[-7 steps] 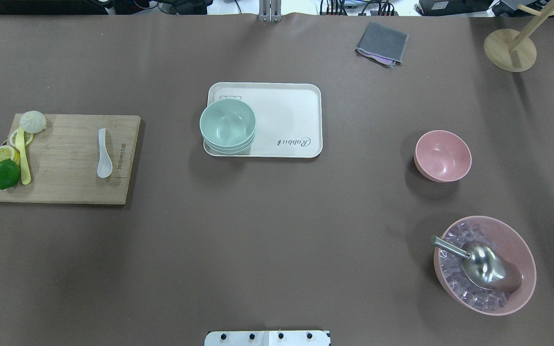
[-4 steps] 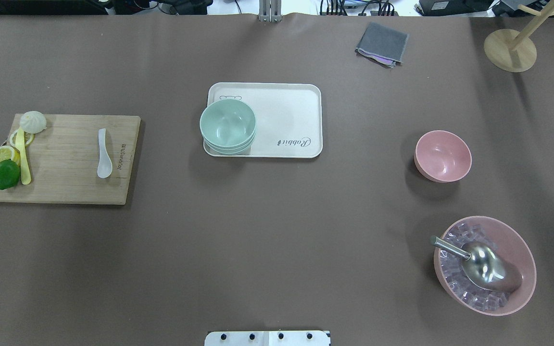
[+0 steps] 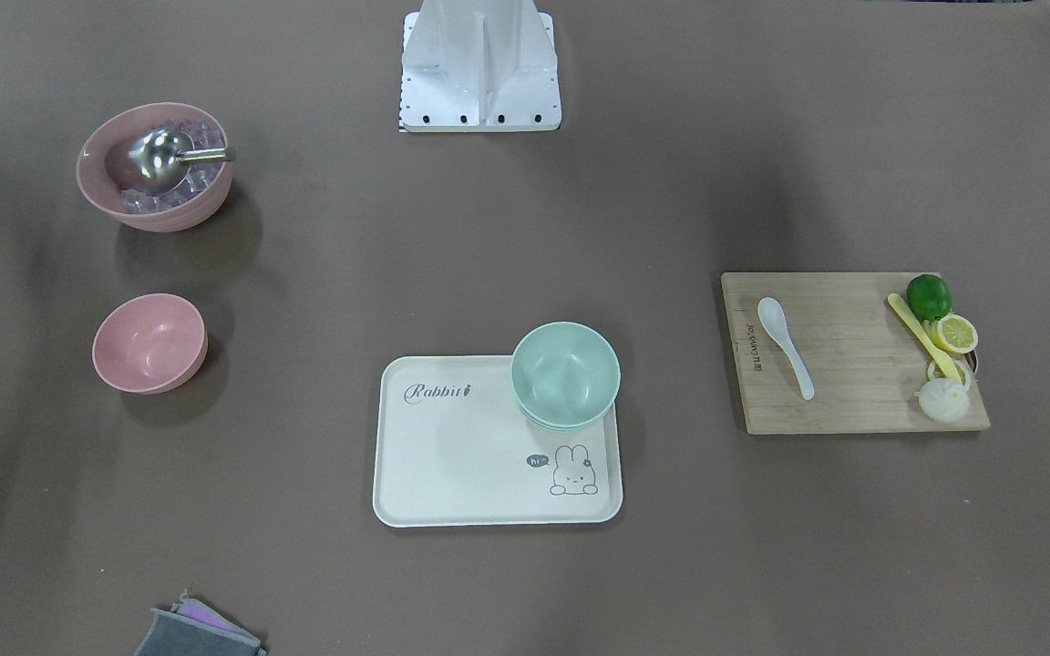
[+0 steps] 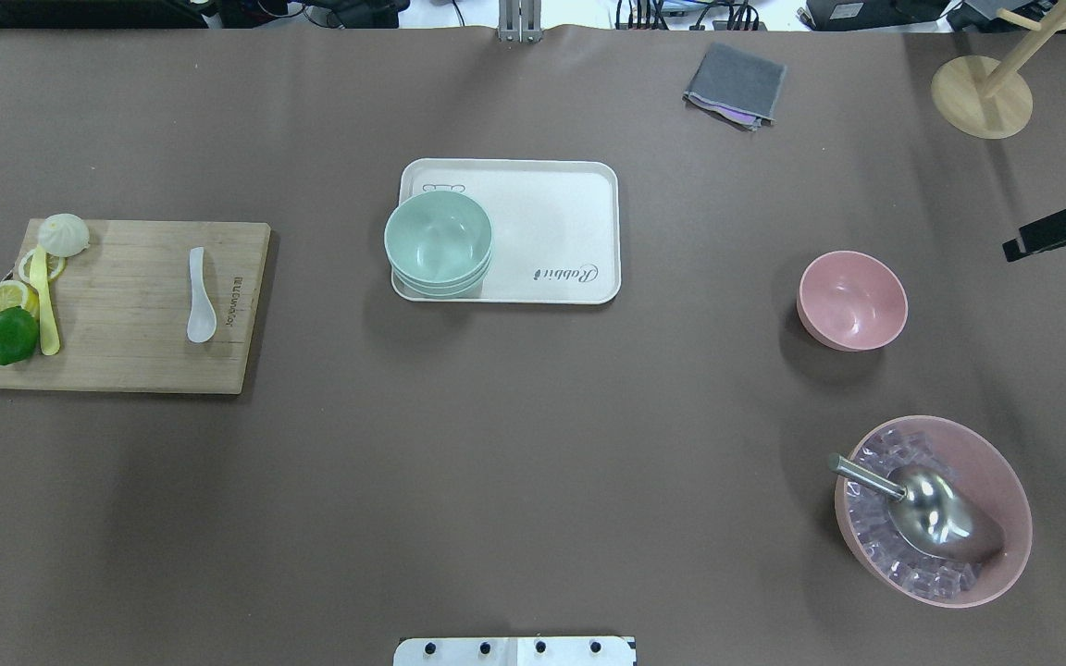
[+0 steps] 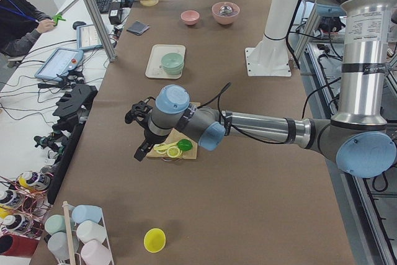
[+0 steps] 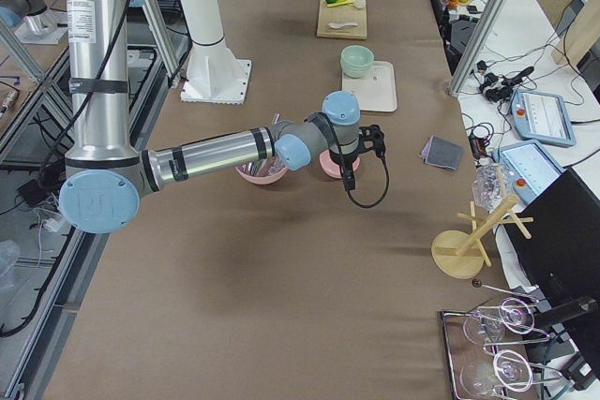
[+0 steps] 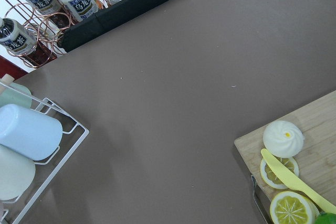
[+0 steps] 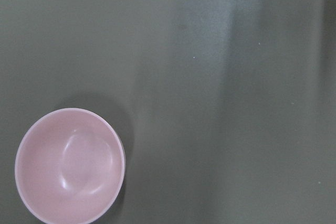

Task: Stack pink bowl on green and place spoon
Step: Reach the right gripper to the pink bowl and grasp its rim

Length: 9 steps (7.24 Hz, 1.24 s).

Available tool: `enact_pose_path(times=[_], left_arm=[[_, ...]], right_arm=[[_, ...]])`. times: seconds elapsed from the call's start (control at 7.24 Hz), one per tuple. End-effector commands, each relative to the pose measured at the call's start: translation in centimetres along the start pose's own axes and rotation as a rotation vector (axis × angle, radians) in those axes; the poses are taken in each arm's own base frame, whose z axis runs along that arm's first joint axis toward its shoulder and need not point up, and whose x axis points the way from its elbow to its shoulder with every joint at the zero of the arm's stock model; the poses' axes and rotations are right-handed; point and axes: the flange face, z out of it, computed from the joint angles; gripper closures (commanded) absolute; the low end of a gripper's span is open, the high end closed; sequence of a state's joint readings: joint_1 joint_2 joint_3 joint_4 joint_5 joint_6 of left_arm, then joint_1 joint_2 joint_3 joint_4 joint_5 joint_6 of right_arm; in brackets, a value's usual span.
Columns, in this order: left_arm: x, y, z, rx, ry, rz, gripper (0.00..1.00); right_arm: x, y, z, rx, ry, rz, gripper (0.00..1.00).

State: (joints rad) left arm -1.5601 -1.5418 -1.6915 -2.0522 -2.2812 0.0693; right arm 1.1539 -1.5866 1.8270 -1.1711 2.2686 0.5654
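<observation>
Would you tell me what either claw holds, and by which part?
Nothing, it seems: the pink bowl and spoon lie untouched, clear of the right claw and left claw.

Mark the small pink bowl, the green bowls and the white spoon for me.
small pink bowl (image 4: 852, 298): overhead exterior view, inner bottom.
green bowls (image 4: 438, 239): overhead exterior view, inside of the top bowl.
white spoon (image 4: 197, 291): overhead exterior view, middle of the handle.
</observation>
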Motion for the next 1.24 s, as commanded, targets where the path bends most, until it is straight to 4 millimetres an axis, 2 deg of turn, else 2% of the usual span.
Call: enact_pose_path(times=[0.0, 0.14, 0.28, 0.41, 0.69, 0.97, 1.11], left_arm=[[0.1, 0.8, 0.0, 0.01, 0.001, 0.005, 0.02], [0.0, 1.0, 0.1, 0.008, 0.001, 0.003, 0.02], [0.0, 1.0, 0.1, 0.008, 0.001, 0.003, 0.02], [-0.1, 1.8, 0.3, -0.002, 0.001, -0.003, 0.02], [-0.1, 2.9, 0.4, 0.01, 0.001, 0.005, 0.02], [-0.1, 3.6, 0.5, 0.009, 0.001, 0.004, 0.02], [-0.1, 3.6, 0.5, 0.008, 0.001, 0.003, 0.02]], right_arm=[[-5.1, 2.4, 6.7, 0.03, 0.026, 0.086, 0.03], [-4.6, 2.9, 9.6, 0.048, 0.061, 0.112, 0.05], [-4.4, 2.7, 10.4, 0.082, 0.019, 0.15, 0.06], [-3.9, 3.0, 11.3, 0.076, 0.026, 0.181, 0.15], [-5.6, 2.3, 11.3, 0.081, 0.003, 0.226, 0.91], [-6.4, 2.2, 11.7, 0.076, -0.003, 0.213, 1.0], [-6.5, 2.2, 11.7, 0.076, -0.005, 0.211, 1.0]])
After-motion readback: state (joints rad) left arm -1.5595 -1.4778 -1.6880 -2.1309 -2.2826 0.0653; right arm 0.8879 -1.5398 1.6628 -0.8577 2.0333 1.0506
